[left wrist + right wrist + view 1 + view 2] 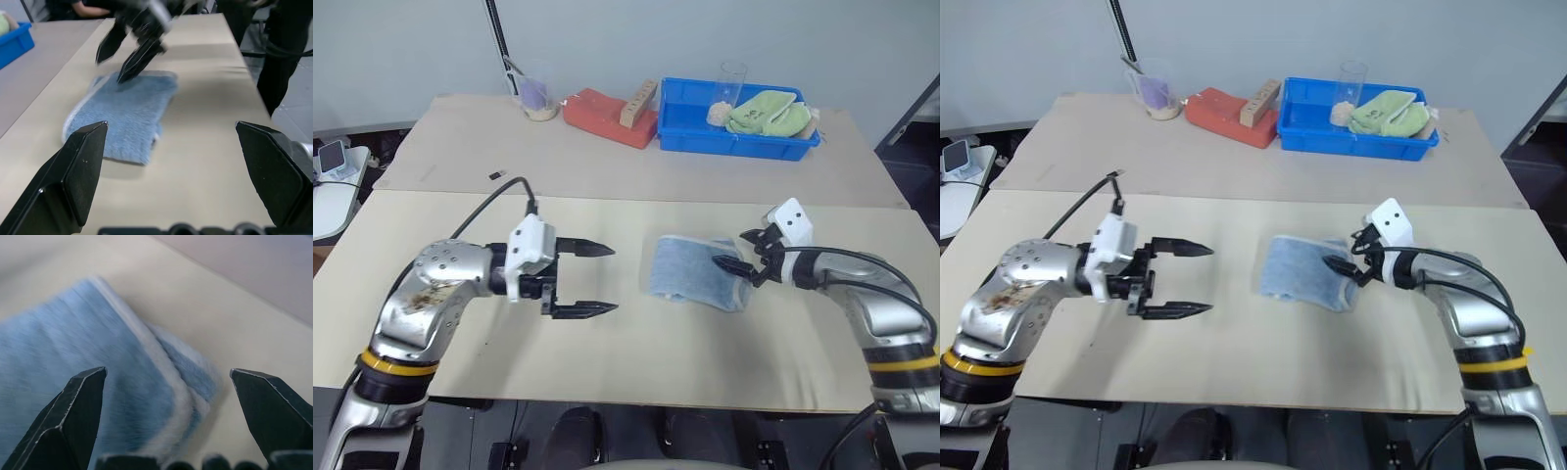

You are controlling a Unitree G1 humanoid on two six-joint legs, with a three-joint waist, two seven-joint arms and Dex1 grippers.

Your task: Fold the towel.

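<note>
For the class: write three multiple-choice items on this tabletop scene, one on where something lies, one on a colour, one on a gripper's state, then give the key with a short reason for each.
1. Where does the light green cloth lie?
A. in the blue bin
B. on the towel
C. under the left gripper

2. What colour is the folded towel?
A. red
B. light blue
C. white

3. How does the left gripper stand?
A. shut on the towel
B. shut, empty
C. open, empty

Key: 1 A, the cloth sits inside the bin at the table's far side. 2 B, its terry face is light blue. 3 C, its fingers are spread, clear of the towel.
</note>
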